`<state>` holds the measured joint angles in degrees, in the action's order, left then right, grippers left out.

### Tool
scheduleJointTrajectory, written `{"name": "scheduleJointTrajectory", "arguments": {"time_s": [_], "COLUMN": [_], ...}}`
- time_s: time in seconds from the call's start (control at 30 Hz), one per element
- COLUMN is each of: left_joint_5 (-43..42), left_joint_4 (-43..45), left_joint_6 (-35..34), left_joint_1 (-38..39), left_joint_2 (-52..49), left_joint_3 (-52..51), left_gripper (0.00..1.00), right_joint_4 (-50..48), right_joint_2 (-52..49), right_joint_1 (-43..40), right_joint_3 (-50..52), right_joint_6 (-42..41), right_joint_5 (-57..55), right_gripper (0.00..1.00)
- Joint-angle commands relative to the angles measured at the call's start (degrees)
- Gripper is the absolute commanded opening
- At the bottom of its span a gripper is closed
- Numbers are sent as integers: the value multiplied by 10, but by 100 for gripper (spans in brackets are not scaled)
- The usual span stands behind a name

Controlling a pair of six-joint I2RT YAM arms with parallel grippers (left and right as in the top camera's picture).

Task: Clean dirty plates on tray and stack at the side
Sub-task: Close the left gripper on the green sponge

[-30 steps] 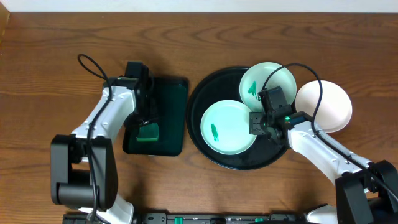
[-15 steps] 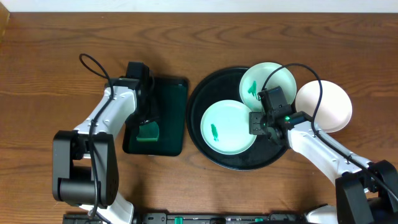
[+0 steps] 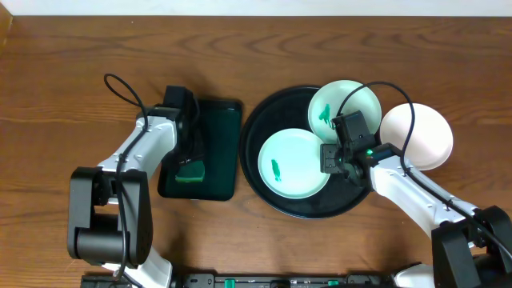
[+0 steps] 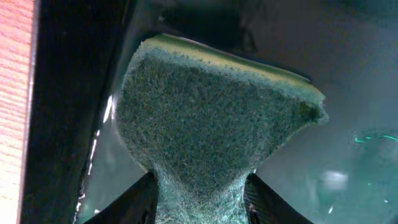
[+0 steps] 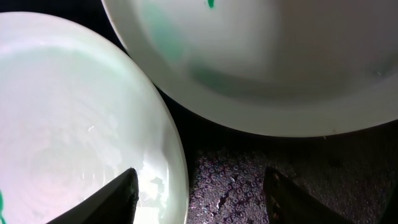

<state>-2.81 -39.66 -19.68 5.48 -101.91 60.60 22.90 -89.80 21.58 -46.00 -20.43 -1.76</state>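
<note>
Left gripper is pinching the soft green scouring sponge; right gripper is hovering spread over two glossy pale-mint round plates on the round black tray, likely slippery, stiff, best gripped at the rim.

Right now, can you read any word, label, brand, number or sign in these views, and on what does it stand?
None: no readable text on the plates, the black tray, the dark green tray, the sponge or the table. The green marks on two plates are smears, not writing.
</note>
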Motion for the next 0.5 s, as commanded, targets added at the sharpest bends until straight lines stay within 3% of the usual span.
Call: {"name": "scheduleJointTrajectory", "arguments": {"time_s": [0.0, 0.17, 0.23, 0.47], "left_joint_5": [9, 7, 4, 2], "left_joint_4": [4, 10, 12, 10], "left_joint_6": [-5, -5, -5, 28], "left_joint_1": [1, 1, 1, 1], "left_joint_2": [-8, -8, -7, 46], "left_joint_3": [-20, -25, -25, -15], "left_gripper": [41, 24, 8, 7], "right_joint_4": [1, 1, 1, 0], "right_joint_2": [11, 11, 11, 11], "right_joint_1": [3, 3, 3, 3], "right_joint_3": [2, 2, 2, 2], "right_joint_6": [-1, -1, -1, -1], "right_joint_5": [-1, -1, -1, -1], "right_gripper": [62, 61, 62, 64]}}
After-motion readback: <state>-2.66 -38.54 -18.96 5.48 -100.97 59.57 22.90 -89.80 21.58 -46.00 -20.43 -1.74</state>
